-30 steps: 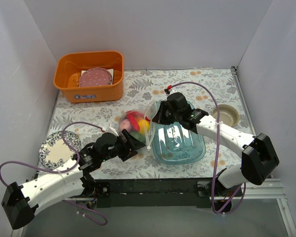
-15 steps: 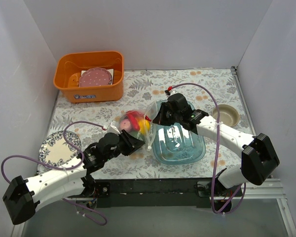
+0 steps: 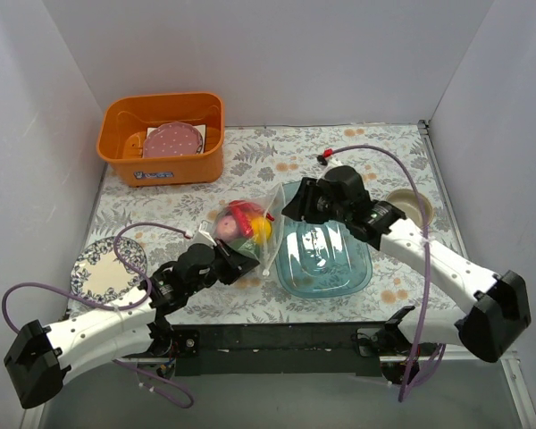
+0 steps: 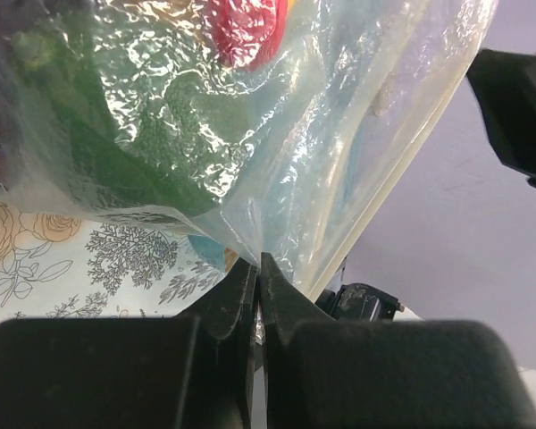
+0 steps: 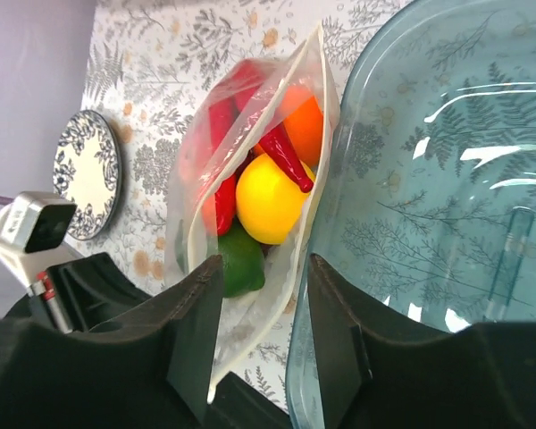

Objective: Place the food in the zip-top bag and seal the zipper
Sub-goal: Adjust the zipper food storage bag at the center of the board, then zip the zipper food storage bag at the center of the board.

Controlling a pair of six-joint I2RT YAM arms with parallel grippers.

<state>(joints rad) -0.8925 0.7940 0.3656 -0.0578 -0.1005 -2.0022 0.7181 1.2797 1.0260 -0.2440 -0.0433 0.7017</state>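
Observation:
The zip-top bag (image 3: pixel 247 225) lies on the floral cloth with its mouth gaping toward the blue tray. Inside it sits the food: a yellow lemon (image 5: pixel 268 197), an orange (image 5: pixel 305 125), a green fruit (image 5: pixel 241 264) and red chili (image 5: pixel 284 154). The zipper (image 5: pixel 329 98) runs as a pale strip along the mouth, its two sides apart. My left gripper (image 4: pixel 259 266) is shut on a fold of the bag's near end (image 4: pixel 250 179); in the top view it (image 3: pixel 244 260) sits at the bag's near-left side. My right gripper (image 5: pixel 264 264) hovers open over the mouth edge, holding nothing.
A translucent blue tray (image 3: pixel 326 261) lies right beside the bag, under my right wrist. An orange basket (image 3: pixel 161 161) with a pink dotted plate (image 3: pixel 171 140) stands at the back left. A patterned plate (image 3: pixel 103 268) lies near left, a small bowl (image 3: pixel 413 206) far right.
My left gripper has closed on the bag's near end. My right gripper has let go of the bag's mouth, opened and pulled back to the right.

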